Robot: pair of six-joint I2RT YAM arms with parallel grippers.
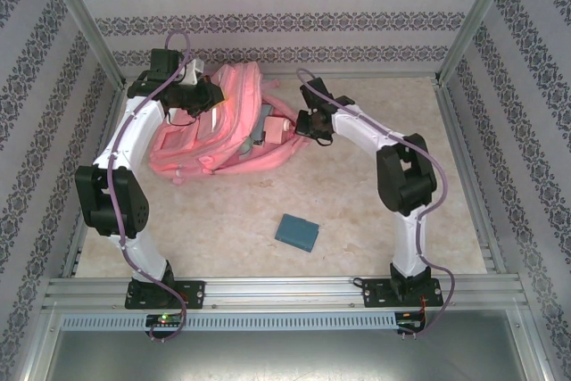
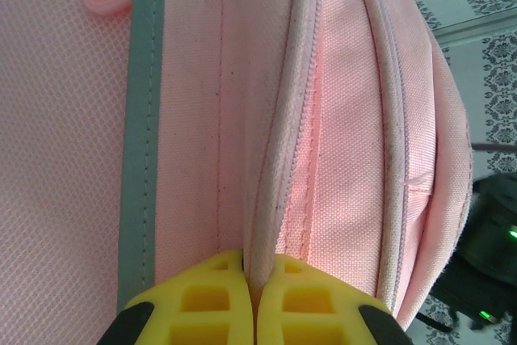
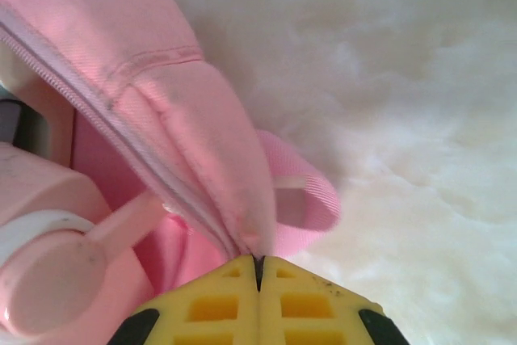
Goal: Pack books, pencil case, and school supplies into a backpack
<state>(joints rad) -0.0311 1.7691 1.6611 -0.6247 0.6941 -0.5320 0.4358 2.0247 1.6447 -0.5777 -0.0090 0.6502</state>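
The left gripper (image 2: 254, 284) has its jaws clamped on the large pink fabric backpack's (image 1: 223, 136) piped zipper edge, the right gripper (image 3: 258, 268) likewise on its right-hand zipper lip, so both should pull gently apart, opening its mouth wide for the squarish dark-teal block (image 1: 296, 232) lying well in front of the backpack.

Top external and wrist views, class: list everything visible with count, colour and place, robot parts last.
table: one, beige marbled, under everything.
backpack: one, pink, far left of the table, mouth open.
teal block: one, dark teal, alone on the table's near middle.
pink item: one, pink with a white band, at the backpack's mouth.
left arm, right arm: two, white and black, bases at the near edge.
left tool: one, yellow, shut on the backpack's piped seam.
right tool: one, yellow, shut on the backpack's zipper edge.
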